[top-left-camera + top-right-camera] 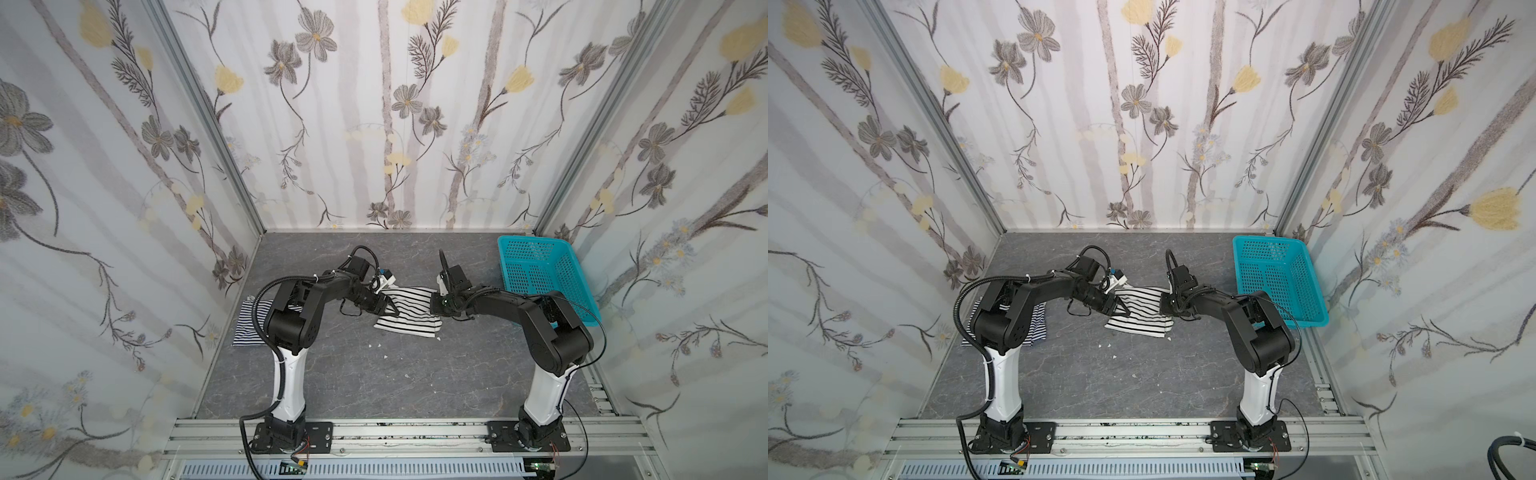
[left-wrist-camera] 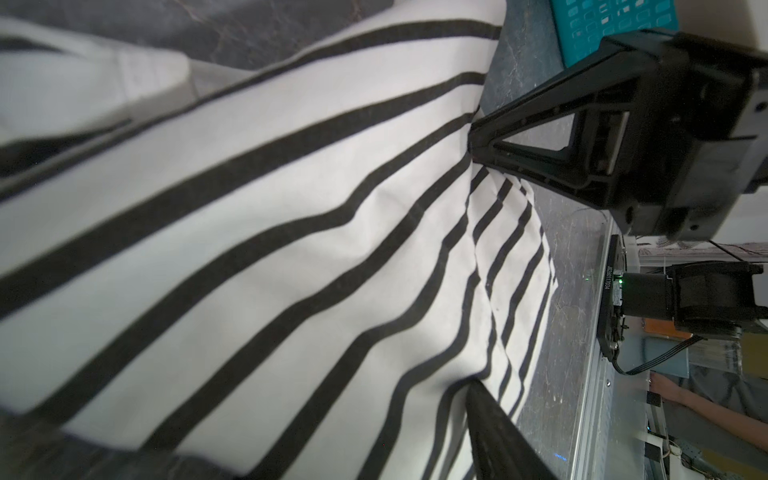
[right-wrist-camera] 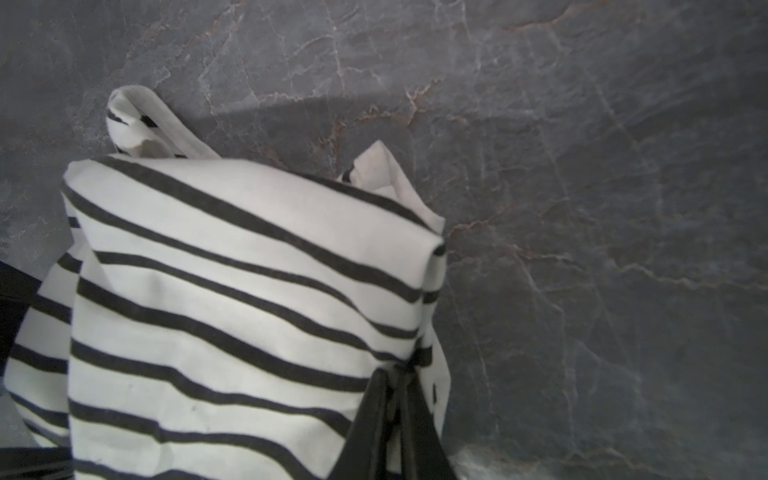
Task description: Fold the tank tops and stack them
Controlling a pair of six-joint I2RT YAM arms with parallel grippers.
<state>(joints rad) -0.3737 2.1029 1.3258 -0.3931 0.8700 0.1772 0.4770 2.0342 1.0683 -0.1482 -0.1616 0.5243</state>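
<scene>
The fold of the wide-striped tank top (image 1: 409,316) is in hand. It lies mid-table, already doubled over once, its straps poking out at the far edge in the right wrist view. The fine-striped tank top (image 1: 246,328) lies apart near the left edge of the table (image 1: 374,374), partly hidden behind the left arm. The right gripper (image 3: 395,386) reaches in low from the basket (image 1: 528,239) side, forearm nearly level, jaws closed on the cloth's right edge, which puckers into the pinch. The left gripper (image 1: 388,307) comes in from the opposite side, wrist bent down over the left edge. Its jaws stand apart with cloth between them, and no pinch shows. Next, I judge, the left jaws must close on their edge so both arms can carry the fold across evenly, without dragging the lower layer.
</scene>
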